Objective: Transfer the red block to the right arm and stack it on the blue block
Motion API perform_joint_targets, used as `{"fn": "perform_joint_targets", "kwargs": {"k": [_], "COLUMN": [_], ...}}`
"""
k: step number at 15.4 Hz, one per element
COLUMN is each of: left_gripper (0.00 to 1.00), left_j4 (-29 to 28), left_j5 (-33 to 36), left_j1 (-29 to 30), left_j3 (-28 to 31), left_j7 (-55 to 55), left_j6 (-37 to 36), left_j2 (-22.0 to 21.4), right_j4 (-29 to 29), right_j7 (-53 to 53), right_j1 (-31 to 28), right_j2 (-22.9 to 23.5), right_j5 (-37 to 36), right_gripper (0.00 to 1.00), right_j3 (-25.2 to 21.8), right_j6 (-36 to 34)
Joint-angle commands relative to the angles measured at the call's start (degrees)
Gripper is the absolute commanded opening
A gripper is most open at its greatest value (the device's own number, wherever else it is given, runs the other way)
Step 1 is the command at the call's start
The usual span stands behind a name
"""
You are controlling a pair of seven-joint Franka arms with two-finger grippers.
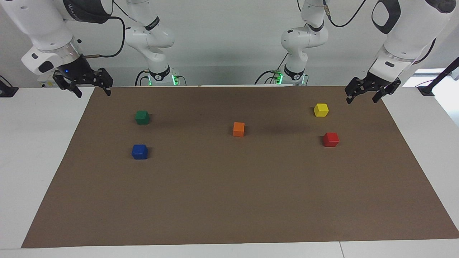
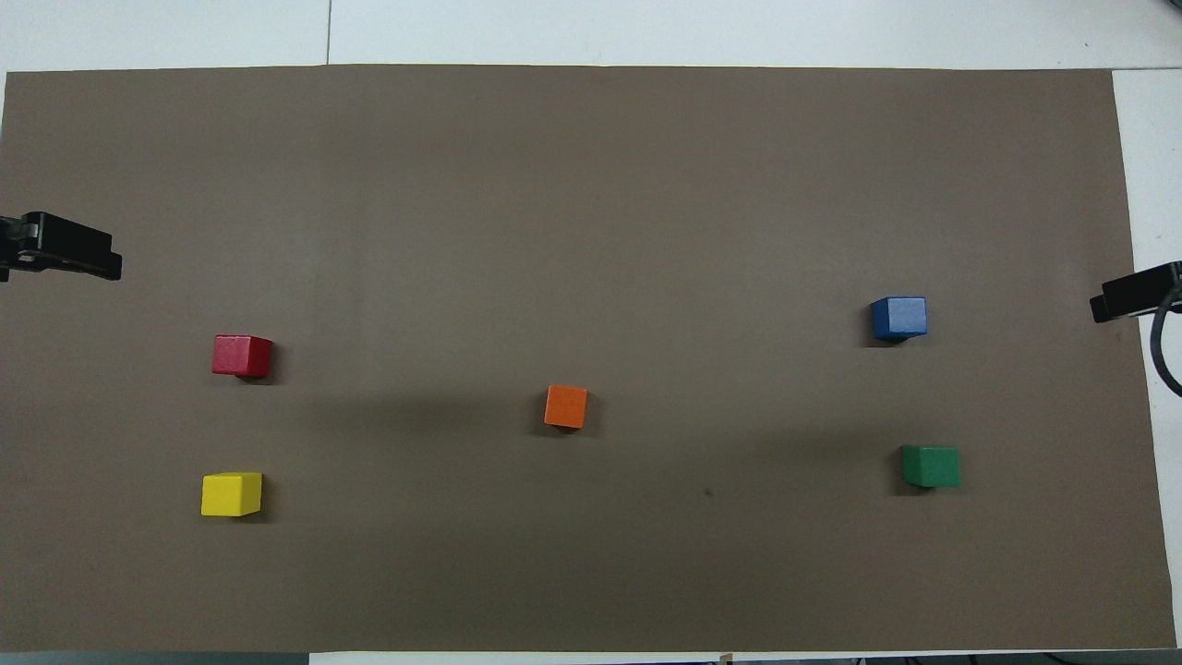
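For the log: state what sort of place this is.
Probably a robotics lab bench: two white arms with the left gripper and right gripper raised over a brown mat holding coloured cubes like the red block.

Five cubes standing singly on the brown mat (image 1: 229,200), all well apart, with bare mat between every pair. Toward the left arm's end: red block (image 1: 331,139) with yellow cube (image 1: 321,109) nearer the robots, a clear gap between the two. At mid-table: orange cube (image 1: 239,129), alone, open on all sides. Toward the right arm's end: blue block (image 1: 140,151) with green cube (image 1: 142,117) nearer the robots, again a clear gap. Nothing over any cube. Left gripper (image 1: 363,97) raised over the mat's side edge nearest the red block, fingers spread; right gripper (image 1: 93,93) raised at the mat's edge, fingers spread.
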Motion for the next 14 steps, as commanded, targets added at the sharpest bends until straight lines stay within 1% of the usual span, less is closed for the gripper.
{"fn": "perform_joint_targets", "kwargs": {"k": [1, 3, 5, 6, 8, 9, 11, 12, 14], "left_gripper": [1.0, 1.0, 1.0, 1.0, 1.0, 1.0, 1.0, 1.0, 1.0], "left_j4": [-14.3, -17.1, -21.1, -22.8, -25.1, -25.7, -25.8, -25.9, -28.7], "left_j5": [0.0, 0.0, 0.2, 0.2, 0.2, 0.2, 0.2, 0.2, 0.2], "left_j1": [0.4, 0.4, 0.5, 0.9, 2.4, 2.4, 2.4, 2.4, 2.4], "left_j3": [0.4, 0.5, 0.5, 0.5, 0.5, 0.5, 0.5, 0.5, 0.5], "left_j7": [0.0, 0.3, 1.3, 1.6, 1.5, 1.5, 1.3, 1.0, 0.8], "left_j6": [9.9, 12.7, 17.8, 20.3, 25.2, 27.0, 29.9, 31.4, 34.6], "left_j2": [-6.8, -5.7, -3.5, -2.2, 0.4, 1.7, 4.6, 5.4, 5.5], "right_j4": [-1.3, -1.4, -3.2, -5.3, -11.3, -13.8, -17.3, -19.0, -21.7], "right_j7": [0.7, 0.4, 0.3, 0.3, 0.3, 0.3, -0.1, -2.5, -8.0], "right_j1": [0.0, 0.0, 0.0, -0.2, -0.5, -0.5, -0.6, -1.1, -2.8], "right_j2": [-1.1, -1.2, -1.8, -2.4, -4.3, -5.0, -5.2, -5.0, -4.2], "right_j5": [0.3, 0.3, 0.8, 3.4, 9.5, 12.4, 20.7, 24.7, 33.8], "right_gripper": [1.0, 1.0, 1.0, 1.0, 1.0, 1.0, 1.0, 1.0, 1.0], "right_j3": [-0.1, -0.1, 0.0, 0.0, -0.1, -0.1, -0.1, -0.2, -0.2], "right_j6": [0.6, 0.5, 0.7, 1.5, 6.1, 7.9, 9.7, 10.9, 12.2]}}
